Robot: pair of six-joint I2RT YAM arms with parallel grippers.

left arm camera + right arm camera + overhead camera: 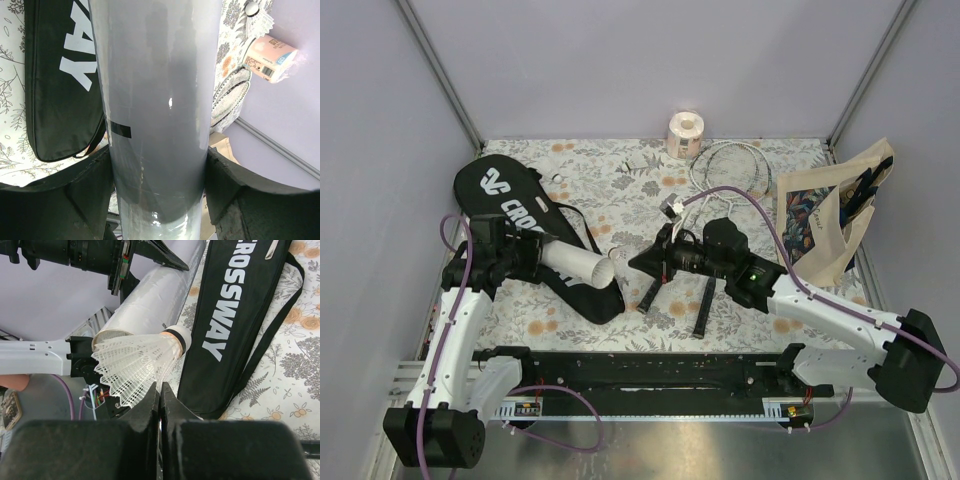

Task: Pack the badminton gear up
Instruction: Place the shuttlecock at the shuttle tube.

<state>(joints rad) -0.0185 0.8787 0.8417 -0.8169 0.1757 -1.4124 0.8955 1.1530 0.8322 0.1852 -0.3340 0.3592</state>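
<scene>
At left, grips the white tube (575, 265) in the left gripper (535, 256), fingers (85, 190) clamped on both its sides, slanted over the black racket bag (515, 200) lying on the table (620, 190). Mid-table, pinches a shuttlecock (140, 365) by its skirt edge in the right gripper (159, 390), fingers together on it, just beside the tube's open mouth. Further right, shows two rackets (704, 305) lying partly under the right arm, then a tote bag (820, 225).

At the tube (575, 262) mouth, a shuttlecock (135, 365); under the right pincer (159, 392), racket handles (704, 310); beyond the bag (510, 200), flowered cloth (610, 190).
</scene>
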